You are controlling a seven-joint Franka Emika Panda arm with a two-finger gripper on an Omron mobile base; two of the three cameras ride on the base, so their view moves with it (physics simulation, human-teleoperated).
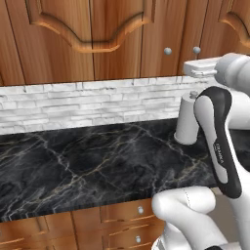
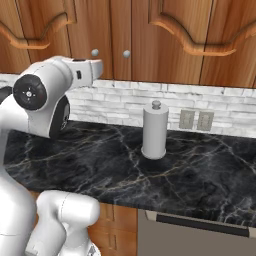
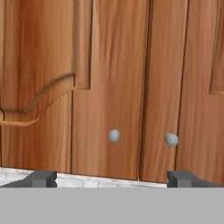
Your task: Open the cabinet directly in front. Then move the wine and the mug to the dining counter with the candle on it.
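A: Hand view, bottom edge: how does the gripper (image 3: 111, 178) stand?
B: Wide, holding nothing; one fingertip (image 3: 41, 178) lower left, the other lower right.
A: Beyond it?
B: The cabinet (image 3: 105, 78) across the frame, doors closed, two round knobs (image 3: 114, 135) low at centre either side of the seam.
A: Right base view?
B: Paper towel holder (image 2: 154, 130) at centre on the black counter (image 2: 200, 180), brick backsplash (image 2: 125, 102) behind, cabinet along the top.

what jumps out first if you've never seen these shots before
The cabinet fills the top of every view, its doors shut, with two silver knobs side by side near the seam. Below it lies a black marble counter backed by white brick, with a white paper towel holder standing on it. The white arm reaches up toward the doors, its tool open and level with the cabinet's lower edge, just under the knobs.
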